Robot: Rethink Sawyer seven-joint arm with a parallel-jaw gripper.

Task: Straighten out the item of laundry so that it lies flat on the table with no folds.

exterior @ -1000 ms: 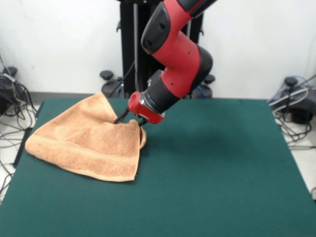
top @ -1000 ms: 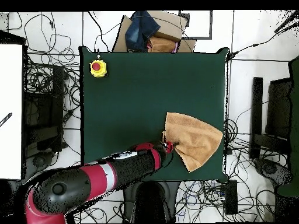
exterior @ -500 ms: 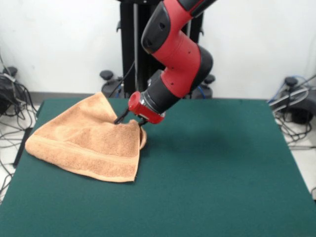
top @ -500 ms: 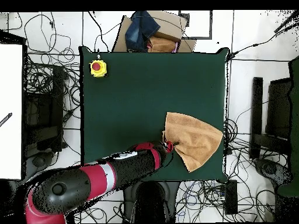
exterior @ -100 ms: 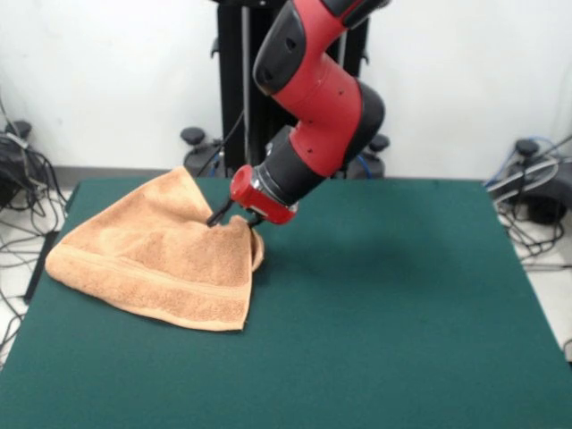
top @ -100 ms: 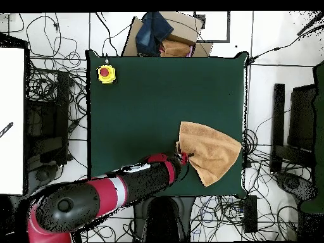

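The item of laundry [exterior @ -100 ms: 152,259], a peach-orange towel, lies folded over itself in a rough triangle on the left part of the green table [exterior @ -100 ms: 384,313]. One woven band runs along its near edge. My gripper [exterior @ -100 ms: 235,220] is at the towel's right corner, open around a pinch of cloth that rises a little between the black fingers. In the overhead view the towel [top @ -100 ms: 212,152] lies near the right edge of the table [top @ -100 ms: 152,101]. There the gripper [top @ -100 ms: 183,155] is at the towel's left tip.
A yellow box with a red button [top @ -100 ms: 105,73] stands at one table corner. A cardboard box with clothes [top @ -100 ms: 164,38] lies beyond the table's edge. Cables [top @ -100 ms: 57,95] cover the floor all round the table.
The arm has edged very slightly to the left in the front view. The towel keeps its shape and place.
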